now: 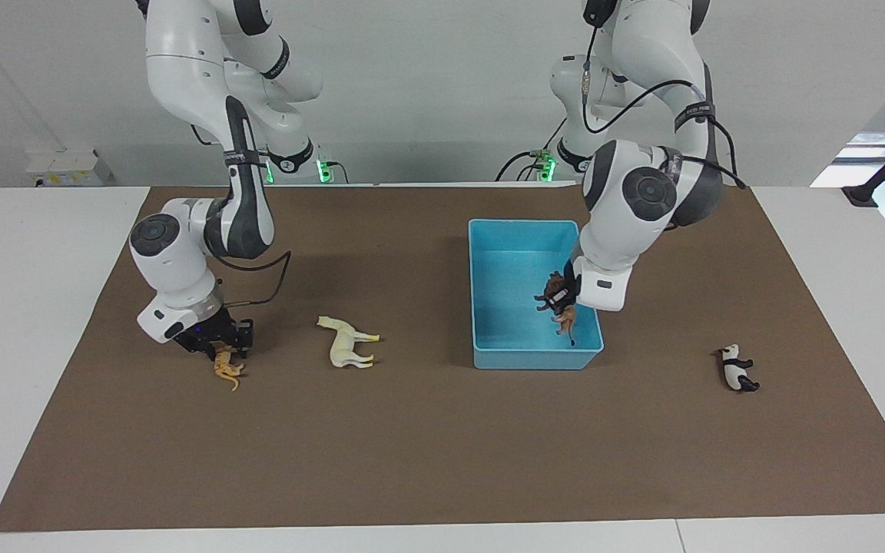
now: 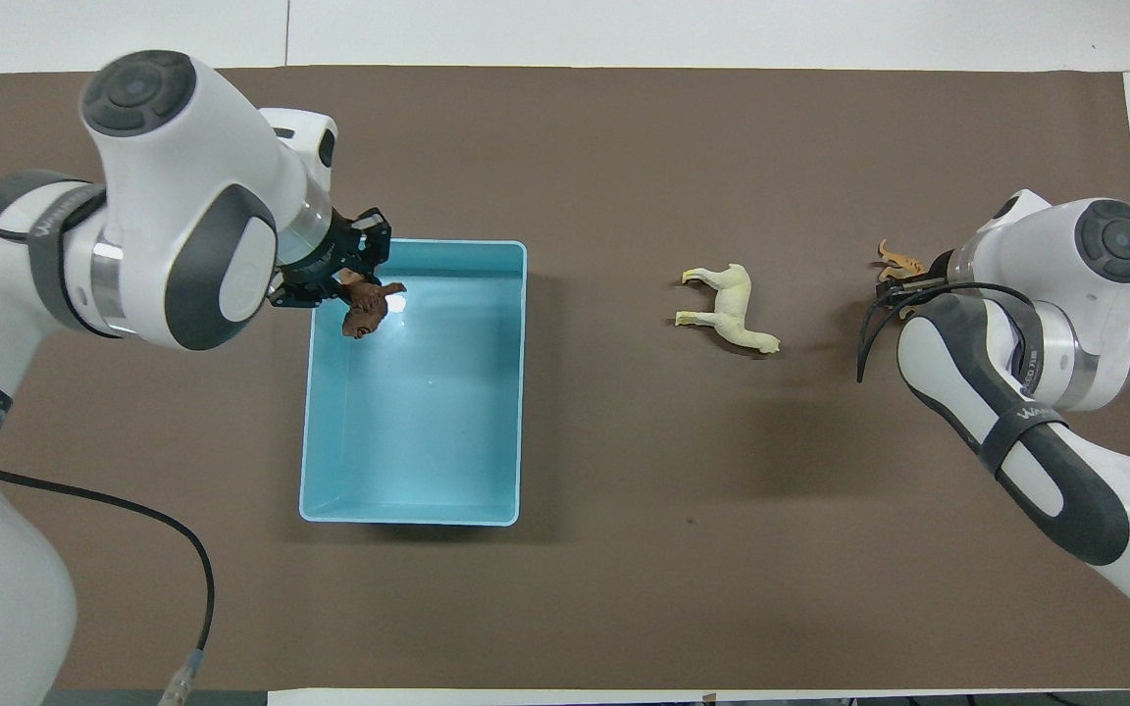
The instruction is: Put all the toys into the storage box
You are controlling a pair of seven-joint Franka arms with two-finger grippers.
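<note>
The left gripper [image 1: 560, 301] hangs over the blue box [image 1: 521, 227], at the end farthest from the robots, with the brown lion [image 1: 564, 316] dangling from its fingers above the box floor; whether the jaws are clenched on it or already letting go I cannot tell, though the lion is clearly not resting on the bottom yet. Holding it well inside the walls makes sense, since a drop from there should land it in the box and not on the rim. The right gripper [image 1: 221, 344] is down at the mat at the right arm's end of the table, its fingers straddling the orange tiger [image 1: 226, 371], which lies on its side; I cannot tell whether the jaws have bitten yet. The white horse [image 1: 348, 343] lies on its side between the tiger and the box, untouched. The panda [image 1: 736, 368] lies on the mat at the left arm's end, well apart from the box. So 0 of the 4 toys rest in the box, and 1 is about to
</note>
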